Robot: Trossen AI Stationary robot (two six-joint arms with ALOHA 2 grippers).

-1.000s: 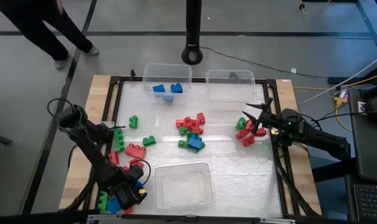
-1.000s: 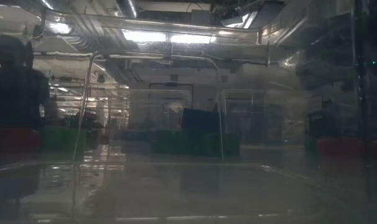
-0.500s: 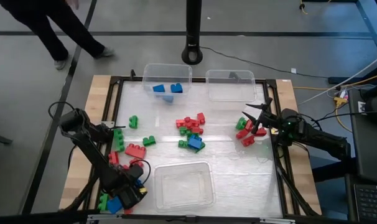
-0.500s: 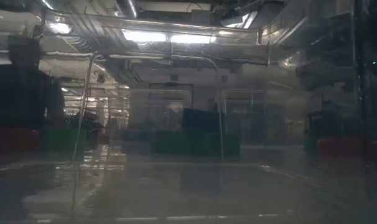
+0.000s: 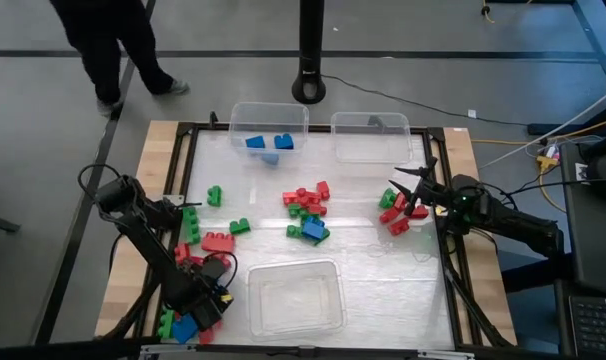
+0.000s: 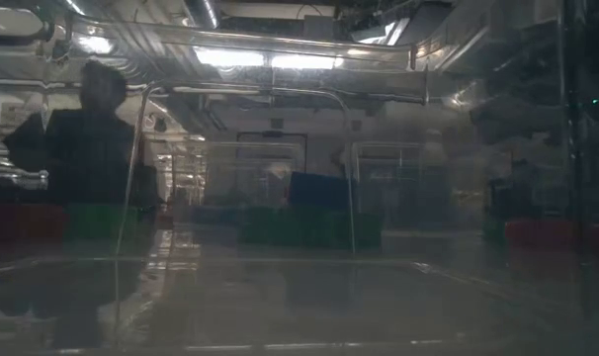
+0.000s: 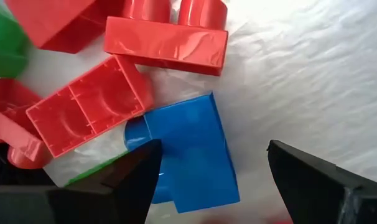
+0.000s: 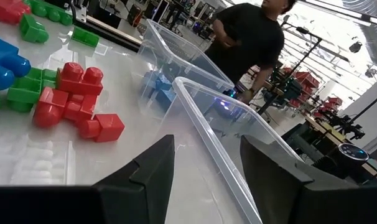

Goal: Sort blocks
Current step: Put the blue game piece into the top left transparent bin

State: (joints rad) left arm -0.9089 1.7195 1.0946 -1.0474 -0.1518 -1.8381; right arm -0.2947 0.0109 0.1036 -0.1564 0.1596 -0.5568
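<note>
Blocks [image 5: 305, 210] in red, green and blue lie scattered across the tabletop [image 5: 383, 260]: a cluster at the centre, a few red and green ones by the right edge, and more near the front-left corner. We see two blue ones inside the far-left clear bin [image 5: 268, 128]. Our left end effector [image 5: 205, 308] hangs low over the front-left pile, its fingers spread wide with a blue block [image 7: 191, 152] lying between them, not gripped. Our right end effector [image 5: 408, 192] sits at the right-side cluster, fingers partly apart and holding nothing. A person [image 5: 108, 40] stands beyond the tabletop's far-left corner.
</note>
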